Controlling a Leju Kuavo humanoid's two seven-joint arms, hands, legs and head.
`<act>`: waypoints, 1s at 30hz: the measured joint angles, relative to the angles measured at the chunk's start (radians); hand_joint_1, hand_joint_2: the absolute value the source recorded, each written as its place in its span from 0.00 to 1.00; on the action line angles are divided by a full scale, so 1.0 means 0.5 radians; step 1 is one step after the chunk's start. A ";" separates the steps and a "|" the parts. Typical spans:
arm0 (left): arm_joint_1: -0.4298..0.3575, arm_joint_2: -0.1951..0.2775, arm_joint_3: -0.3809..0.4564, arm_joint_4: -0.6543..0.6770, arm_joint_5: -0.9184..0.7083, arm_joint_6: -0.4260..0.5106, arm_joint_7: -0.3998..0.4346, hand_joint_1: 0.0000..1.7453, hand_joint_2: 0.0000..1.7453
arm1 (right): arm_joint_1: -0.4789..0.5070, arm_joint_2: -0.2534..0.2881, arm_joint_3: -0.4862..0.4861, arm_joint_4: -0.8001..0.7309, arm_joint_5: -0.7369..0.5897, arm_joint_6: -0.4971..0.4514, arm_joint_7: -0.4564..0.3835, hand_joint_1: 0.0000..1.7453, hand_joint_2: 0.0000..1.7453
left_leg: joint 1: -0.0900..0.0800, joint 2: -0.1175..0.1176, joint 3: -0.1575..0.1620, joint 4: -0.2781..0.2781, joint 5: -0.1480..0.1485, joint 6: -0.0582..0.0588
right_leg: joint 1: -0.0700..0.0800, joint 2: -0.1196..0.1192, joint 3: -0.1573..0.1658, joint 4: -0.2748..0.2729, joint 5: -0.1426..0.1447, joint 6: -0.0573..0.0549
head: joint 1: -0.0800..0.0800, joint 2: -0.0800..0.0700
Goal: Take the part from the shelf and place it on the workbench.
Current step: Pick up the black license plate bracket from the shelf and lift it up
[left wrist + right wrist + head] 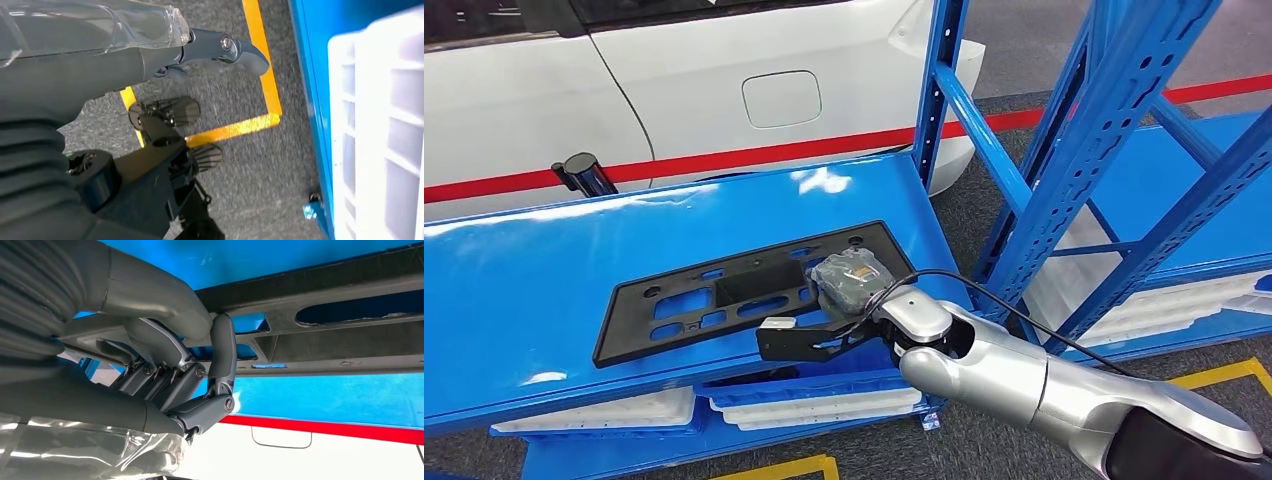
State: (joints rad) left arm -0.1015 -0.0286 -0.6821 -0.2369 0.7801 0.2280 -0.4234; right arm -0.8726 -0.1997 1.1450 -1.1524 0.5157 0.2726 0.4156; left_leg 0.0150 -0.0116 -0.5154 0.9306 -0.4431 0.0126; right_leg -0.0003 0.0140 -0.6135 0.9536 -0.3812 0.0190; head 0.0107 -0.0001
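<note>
Black part (pixel 744 290) lies on blue shelf (pixel 514 300), right hand (pixel 849 285) closed above its edge

right robot hand (pixel 856 283) hiding part's (pixel 724 295) corner

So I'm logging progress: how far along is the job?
Early. The black part lies flat on the blue shelf, not lifted. In hand: the right hand is at its near edge, fingers curled shut above it. The left hand hangs free. Lifting and placing on the workbench remain.
</note>
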 joint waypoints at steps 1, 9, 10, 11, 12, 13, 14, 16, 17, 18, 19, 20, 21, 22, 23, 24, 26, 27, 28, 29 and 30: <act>0.000 0.000 0.000 0.000 0.010 0.016 0.005 0.00 1.00 | 0.000 0.000 -0.003 0.000 0.011 -0.017 0.003 1.00 1.00 | 0.000 0.000 0.000 0.000 0.000 0.000 | 0.000 0.000 0.000 0.000 0.000 0.000 | 0.000 0.000; 0.001 0.002 -0.001 0.000 0.026 0.061 0.021 0.00 1.00 | -0.001 0.000 -0.047 -0.010 0.098 -0.084 0.046 0.75 1.00 | 0.000 0.000 0.000 0.000 0.000 0.000 | 0.000 0.000 0.000 0.000 0.000 0.000 | 0.000 0.000; 0.001 0.002 -0.001 0.000 0.026 0.060 0.021 0.00 1.00 | -0.001 0.000 -0.051 -0.011 0.099 -0.084 0.047 0.50 1.00 | 0.000 0.000 0.000 0.000 0.000 0.000 | 0.000 0.000 0.000 0.000 0.000 0.000 | 0.000 0.000; 0.001 0.002 -0.002 0.000 0.026 0.054 0.021 0.00 1.00 | -0.001 0.000 -0.054 -0.012 0.100 -0.083 0.048 0.25 1.00 | 0.000 0.000 0.000 0.000 0.000 0.000 | 0.000 0.000 0.000 0.000 0.000 0.000 | 0.000 0.000; 0.001 0.002 -0.002 0.000 0.025 0.042 0.021 0.00 1.00 | -0.001 0.000 -0.057 -0.013 0.101 -0.083 0.049 0.00 1.00 | 0.000 0.000 0.000 0.000 0.000 0.000 | 0.000 0.000 0.000 0.000 0.000 0.000 | 0.000 0.000; 0.001 0.002 -0.003 0.000 0.025 0.027 0.021 0.00 1.00 | -0.001 0.000 -0.060 -0.016 0.103 -0.080 0.051 0.00 1.00 | 0.000 0.000 0.000 0.000 0.000 0.000 | 0.000 0.000 0.000 0.000 0.000 0.000 | 0.000 0.000; 0.000 0.002 -0.004 0.000 0.024 0.013 0.020 0.00 1.00 | -0.001 0.001 -0.061 -0.019 0.106 -0.075 0.052 0.00 1.00 | 0.000 0.000 0.000 0.000 0.000 0.000 | 0.000 0.000 0.000 0.000 0.000 0.000 | 0.000 0.000; -0.002 0.002 -0.005 0.000 0.025 0.015 0.020 0.00 1.00 | -0.001 0.002 -0.062 -0.023 0.113 -0.060 0.055 0.00 1.00 | 0.000 0.000 0.000 0.000 0.000 0.000 | 0.000 0.000 0.000 0.000 0.000 0.000 | 0.000 -0.001; -0.003 0.002 -0.005 0.000 0.026 0.027 0.019 0.00 0.75 | -0.001 0.002 -0.063 -0.023 0.116 -0.050 0.057 0.00 1.00 | 0.000 0.000 0.000 0.000 0.000 0.000 | 0.000 0.000 0.000 0.000 0.000 0.000 | 0.000 0.000; -0.004 0.002 -0.005 0.000 0.029 0.039 0.019 0.00 0.50 | -0.001 0.003 -0.063 -0.023 0.116 -0.040 0.061 0.00 1.00 | 0.000 0.000 0.000 0.000 0.000 0.000 | 0.000 0.000 0.000 0.000 0.000 0.000 | 0.000 0.000; -0.005 0.002 -0.005 0.000 0.033 0.048 0.020 0.00 0.25 | -0.001 0.003 -0.063 -0.024 0.113 -0.028 0.065 0.00 1.00 | 0.000 0.000 0.000 0.000 0.000 0.000 | 0.000 0.000 0.000 0.000 0.000 0.000 | 0.000 0.000; -0.005 0.002 -0.005 0.000 0.036 0.055 0.021 0.00 0.00 | -0.001 0.003 -0.063 -0.025 0.102 -0.008 0.072 0.00 1.00 | 0.000 0.000 0.000 0.000 0.000 0.000 | 0.000 0.000 0.000 0.000 0.000 0.000 | 0.000 0.000; -0.005 0.002 -0.005 0.000 0.041 0.060 0.025 0.00 0.00 | -0.001 0.003 -0.063 -0.027 0.088 0.016 0.080 0.00 1.00 | 0.000 0.000 0.000 0.000 0.000 0.000 | 0.000 0.000 0.000 0.000 0.000 0.000 | 0.000 0.000; -0.005 0.003 -0.005 0.000 0.046 0.067 0.031 0.00 0.00 | -0.001 0.003 -0.062 -0.031 0.068 0.047 0.091 0.00 1.00 | 0.000 0.000 0.000 0.000 0.000 0.000 | 0.000 0.000 0.000 0.000 0.000 0.000 | 0.000 0.000; -0.004 0.003 -0.005 0.000 0.051 0.073 0.036 0.00 0.00 | -0.002 0.003 -0.062 -0.034 0.046 0.081 0.103 0.00 1.00 | 0.000 0.000 0.000 0.000 0.000 0.000 | 0.000 0.000 0.000 0.000 0.000 0.000 | 0.000 0.000; -0.004 0.003 -0.005 0.000 0.056 0.078 0.042 0.00 0.00 | -0.003 0.004 -0.061 -0.037 0.023 0.116 0.116 0.00 1.00 | 0.000 0.000 0.000 0.000 0.000 0.000 | 0.000 0.000 0.000 0.000 0.000 0.000 | 0.000 0.000; -0.003 0.003 -0.005 0.000 0.064 0.084 0.047 0.00 0.00 | -0.007 0.004 -0.057 -0.040 -0.025 0.180 0.143 0.00 1.00 | 0.000 0.000 0.000 0.000 0.000 0.000 | 0.000 0.000 0.000 0.000 0.000 0.000 | 0.000 0.000; -0.002 0.003 -0.005 0.000 0.067 0.084 0.049 0.00 0.00 | -0.010 0.004 -0.054 -0.040 -0.046 0.205 0.153 0.00 1.00 | 0.000 0.000 0.000 0.000 0.000 0.000 | 0.000 0.000 0.000 0.000 0.000 0.000 | 0.000 0.000; -0.002 0.003 -0.005 0.000 0.069 0.085 0.051 0.00 0.00 | -0.013 0.004 -0.051 -0.041 -0.060 0.223 0.162 0.00 1.00 | 0.000 0.000 0.000 0.000 0.000 0.000 | 0.000 0.000 0.000 0.000 0.000 0.000 | 0.000 0.000; -0.001 0.003 -0.005 0.000 0.071 0.085 0.051 0.00 0.00 | -0.016 0.004 -0.047 -0.042 -0.070 0.237 0.168 0.00 1.00 | 0.000 0.000 -0.001 0.000 0.000 0.000 | 0.000 0.000 0.000 0.000 0.000 0.000 | 0.000 0.000; -0.001 0.003 -0.005 0.000 0.072 0.085 0.051 0.00 0.00 | -0.020 0.004 -0.044 -0.044 -0.077 0.243 0.172 0.00 1.00 | 0.000 0.000 -0.001 0.000 0.000 0.000 | 0.000 0.000 0.000 0.000 0.000 0.000 | 0.000 0.000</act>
State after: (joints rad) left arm -0.1020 -0.0271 -0.6847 -0.2369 0.8162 0.2705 -0.3979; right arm -0.8825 -0.1979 1.1228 -1.1745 0.4774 0.3943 0.5017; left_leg 0.0150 -0.0116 -0.5156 0.9306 -0.4431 0.0127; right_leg -0.0003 0.0139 -0.6134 0.9536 -0.3812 0.0190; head 0.0107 -0.0001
